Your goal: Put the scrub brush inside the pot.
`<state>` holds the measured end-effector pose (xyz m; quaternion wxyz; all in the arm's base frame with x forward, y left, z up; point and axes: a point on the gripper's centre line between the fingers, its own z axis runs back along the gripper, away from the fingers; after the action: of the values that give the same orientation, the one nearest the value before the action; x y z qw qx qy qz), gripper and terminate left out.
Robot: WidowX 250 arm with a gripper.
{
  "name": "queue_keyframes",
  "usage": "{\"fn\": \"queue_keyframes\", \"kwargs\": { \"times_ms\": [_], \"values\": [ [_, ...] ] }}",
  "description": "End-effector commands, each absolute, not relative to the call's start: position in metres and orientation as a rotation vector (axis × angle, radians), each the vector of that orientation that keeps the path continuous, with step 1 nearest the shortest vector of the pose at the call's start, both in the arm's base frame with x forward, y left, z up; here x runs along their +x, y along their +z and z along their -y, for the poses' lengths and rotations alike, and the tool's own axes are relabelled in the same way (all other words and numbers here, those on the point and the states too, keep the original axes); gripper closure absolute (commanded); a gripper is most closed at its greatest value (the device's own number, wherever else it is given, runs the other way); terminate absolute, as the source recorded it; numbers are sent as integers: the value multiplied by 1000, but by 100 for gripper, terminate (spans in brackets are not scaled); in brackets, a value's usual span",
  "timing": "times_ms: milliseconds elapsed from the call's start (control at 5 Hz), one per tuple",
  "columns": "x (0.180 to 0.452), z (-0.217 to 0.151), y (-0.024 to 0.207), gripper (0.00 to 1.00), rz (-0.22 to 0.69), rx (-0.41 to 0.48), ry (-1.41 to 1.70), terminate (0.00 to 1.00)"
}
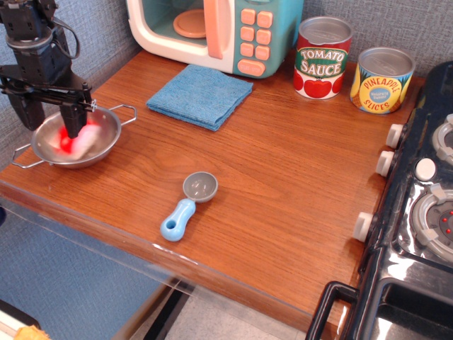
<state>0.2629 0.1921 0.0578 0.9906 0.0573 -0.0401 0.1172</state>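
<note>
The scrub brush (76, 139), red top and white base, lies blurred inside the shiny steel pot (105, 126) at the table's left edge. My gripper (48, 117) hangs just above the pot's left half. It is open, with its two black fingers (71, 117) spread apart and nothing between them. The brush sits just below the right finger, apart from it.
A light-blue-handled tool with a grey round head (190, 204) lies near the table's front. A blue cloth (199, 95) lies in front of the toy microwave (219, 32). Tomato sauce (322, 58) and pineapple (382, 80) cans stand at the back right. A stove (417, 205) is on the right.
</note>
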Motion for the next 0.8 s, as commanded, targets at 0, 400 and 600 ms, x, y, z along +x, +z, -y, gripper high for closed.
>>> {"fn": "queue_keyframes", "kwargs": {
  "times_ms": [0,400,600],
  "values": [
    [258,-183,84,0,152,117,170,0],
    [260,-143,96,0,184,60,5,0],
    [260,-139,94,0,179,62,-7,0]
  ]
}}
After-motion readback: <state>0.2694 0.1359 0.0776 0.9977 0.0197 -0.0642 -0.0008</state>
